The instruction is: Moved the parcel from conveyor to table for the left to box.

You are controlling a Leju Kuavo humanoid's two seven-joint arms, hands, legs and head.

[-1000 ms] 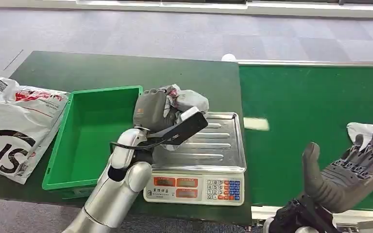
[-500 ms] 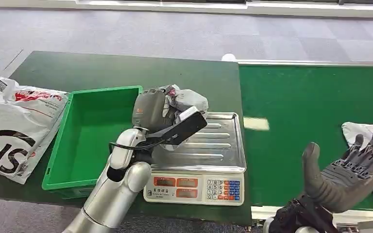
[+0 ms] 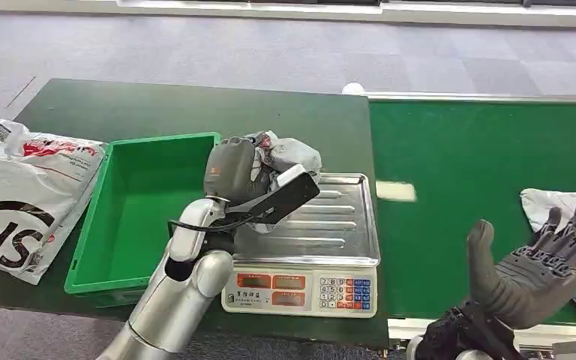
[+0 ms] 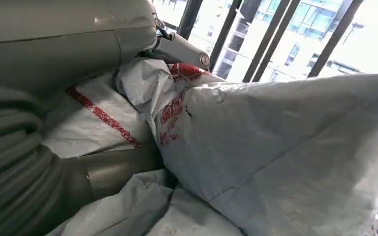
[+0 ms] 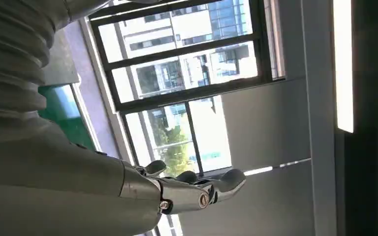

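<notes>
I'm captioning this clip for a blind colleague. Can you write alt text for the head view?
The robot's left hand holds a crumpled grey parcel above a scale, beside an empty green bin on a dark table. Its right hand is open over the green conveyor, near another grey parcel.

A grey-white parcel (image 3: 289,154) with red print sits in a grey left hand (image 3: 232,171) beside a bright green crate (image 3: 90,217) on a dark green counter (image 3: 157,109). The conveyor belt (image 3: 457,172) is brighter green. A white bag (image 3: 15,210) carries black and red lettering, and the silver scale (image 3: 345,217) has red displays and blue keys
</notes>
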